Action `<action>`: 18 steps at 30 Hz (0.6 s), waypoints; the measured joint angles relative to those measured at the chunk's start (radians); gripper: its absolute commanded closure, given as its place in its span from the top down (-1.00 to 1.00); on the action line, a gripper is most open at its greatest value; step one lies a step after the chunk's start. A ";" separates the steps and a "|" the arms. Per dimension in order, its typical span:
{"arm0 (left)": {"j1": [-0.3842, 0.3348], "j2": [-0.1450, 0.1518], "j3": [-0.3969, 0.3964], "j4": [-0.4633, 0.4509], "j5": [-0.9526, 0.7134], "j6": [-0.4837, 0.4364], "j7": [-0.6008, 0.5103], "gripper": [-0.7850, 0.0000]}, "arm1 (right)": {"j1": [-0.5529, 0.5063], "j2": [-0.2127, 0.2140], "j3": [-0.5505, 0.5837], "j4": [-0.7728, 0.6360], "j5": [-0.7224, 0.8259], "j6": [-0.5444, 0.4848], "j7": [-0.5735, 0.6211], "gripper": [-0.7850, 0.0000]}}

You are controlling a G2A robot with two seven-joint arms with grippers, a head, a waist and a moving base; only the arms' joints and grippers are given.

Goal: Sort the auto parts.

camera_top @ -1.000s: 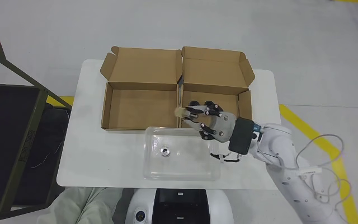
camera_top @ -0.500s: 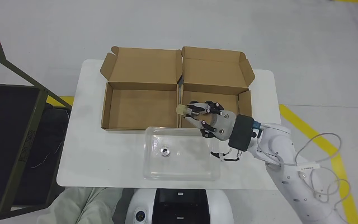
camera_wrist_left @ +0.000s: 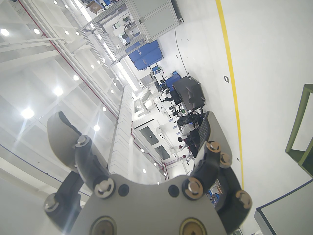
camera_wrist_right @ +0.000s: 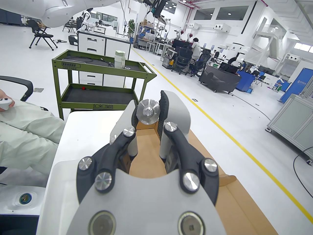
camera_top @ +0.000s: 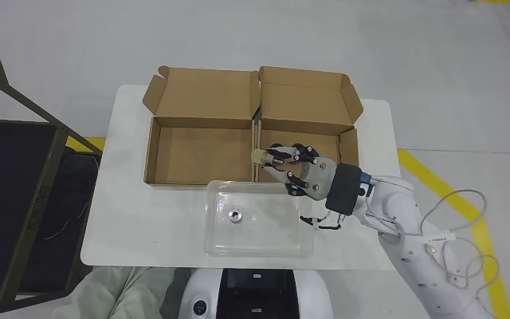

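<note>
Top view: right gripper (camera_top: 269, 158) hangs over the seam between two open brown cardboard boxes (camera_top: 199, 151). A small metal disc (camera_top: 235, 215) lies in the clear plastic tray (camera_top: 215, 243).
Left wrist view: left gripper (camera_wrist_left: 133, 125) is spread wide and empty.
Right wrist view: fingers pinch a round silver metal part (camera_wrist_right: 148, 111). This is probably the placing step; next, centre over one box and release.

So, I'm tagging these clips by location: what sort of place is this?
Likely a robotics lab or industrial test hall: a yellow floor line, a green tool cart and a metal-framed machine enclosure on the open floor beyond the table, where the right pincer grips a round metal part.
</note>
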 measured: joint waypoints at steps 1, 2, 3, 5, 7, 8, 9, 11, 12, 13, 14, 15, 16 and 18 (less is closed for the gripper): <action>0.000 0.000 0.000 0.000 0.000 0.000 0.000 1.00 | 0.001 -0.001 -0.003 0.003 0.004 0.004 0.006 -1.00; 0.000 0.000 0.000 0.000 0.000 0.000 0.000 1.00 | 0.006 -0.003 -0.009 0.010 0.010 0.007 0.013 -1.00; 0.000 0.000 0.000 0.000 0.000 0.000 0.000 1.00 | 0.011 -0.004 -0.013 0.018 0.013 0.009 0.018 -1.00; 0.000 0.000 0.000 0.000 0.000 0.000 0.000 1.00 | 0.025 -0.008 -0.026 0.036 0.017 0.018 0.036 -1.00; 0.000 0.000 0.000 0.000 0.000 0.000 0.000 1.00 | 0.037 -0.012 -0.038 0.050 0.013 0.041 0.061 -1.00; 0.000 0.000 0.000 0.000 0.000 0.000 0.000 1.00 | 0.045 -0.015 -0.049 0.057 0.010 0.055 0.081 -1.00; 0.000 0.000 0.000 0.000 0.000 0.000 0.000 1.00 | 0.051 -0.018 -0.060 0.062 0.008 0.064 0.096 -1.00; 0.000 0.000 0.000 0.000 0.000 0.000 0.000 1.00 | 0.069 -0.025 -0.085 0.076 0.006 0.084 0.126 -1.00; 0.000 0.000 0.000 0.000 0.000 0.000 0.000 1.00 | 0.077 -0.028 -0.096 0.084 0.008 0.090 0.135 -1.00; 0.000 0.000 0.000 0.000 0.000 0.000 0.000 1.00 | 0.086 -0.031 -0.106 0.093 0.010 0.094 0.143 -1.00; 0.000 0.000 0.000 0.000 0.000 0.000 0.000 1.00 | 0.097 -0.035 -0.117 0.104 0.015 0.097 0.154 -1.00; 0.000 0.000 0.000 0.000 0.000 0.000 0.000 1.00 | 0.104 -0.037 -0.125 0.113 0.020 0.097 0.161 -1.00; 0.000 0.000 0.000 0.000 0.000 0.000 0.000 1.00 | 0.111 -0.039 -0.131 0.122 0.025 0.097 0.167 -1.00; 0.000 0.000 0.000 0.000 0.000 0.000 0.000 1.00 | 0.131 -0.046 -0.150 0.147 0.036 0.097 0.180 -1.00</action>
